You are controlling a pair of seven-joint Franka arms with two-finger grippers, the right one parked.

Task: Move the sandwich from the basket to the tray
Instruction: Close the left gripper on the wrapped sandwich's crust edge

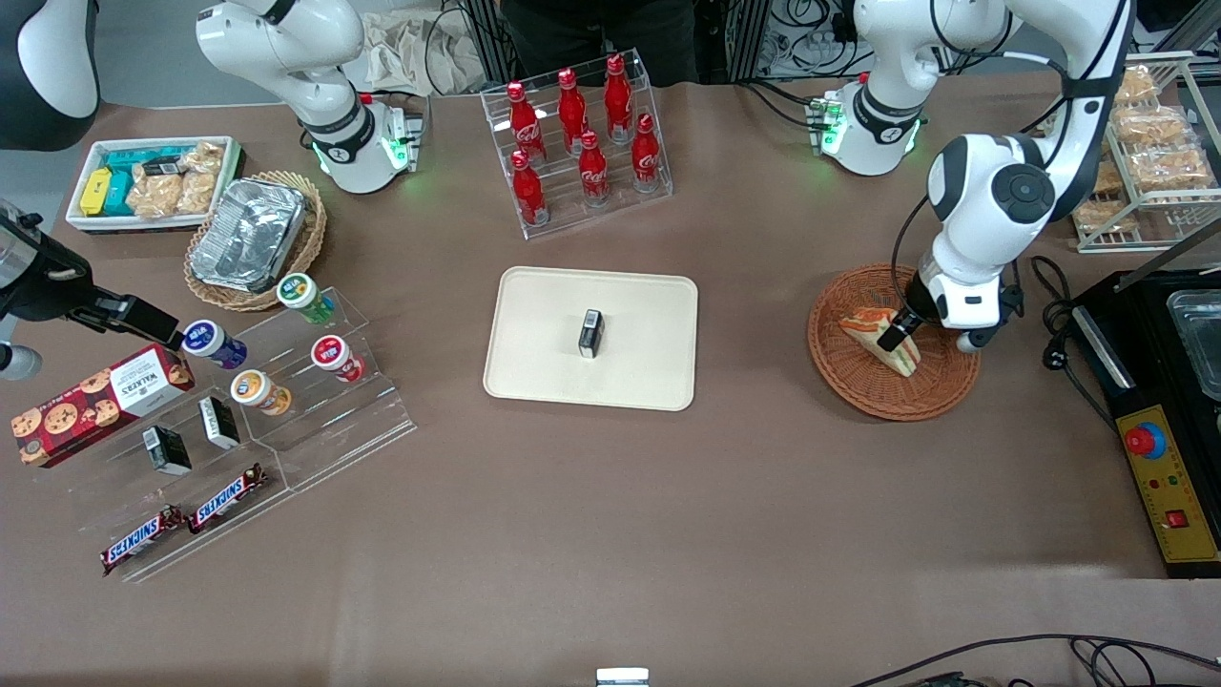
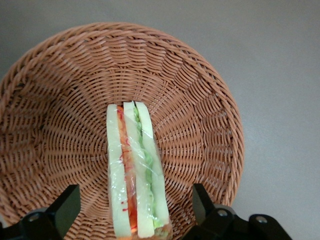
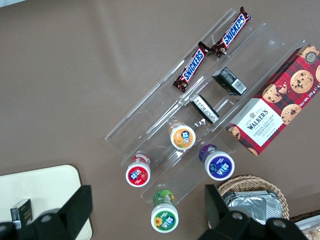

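The sandwich lies in the basket, a wedge wrapped in clear film with its layered edge facing up. It looks light and soft, so a hard squeeze would likely crush the bread, and the film may be slippery (a slack wrap could slide over the filling). The best hold seems to be across the two flat bread faces, near the thick end.

The gripper hangs low over the sandwich with its fingers spread wide, one on each side, holding nothing. The left wrist view shows that gap and the filling layers. The front view shows the fingers and also the tray, well apart from the basket toward the parked arm's end of the table, with a small dark box on it.
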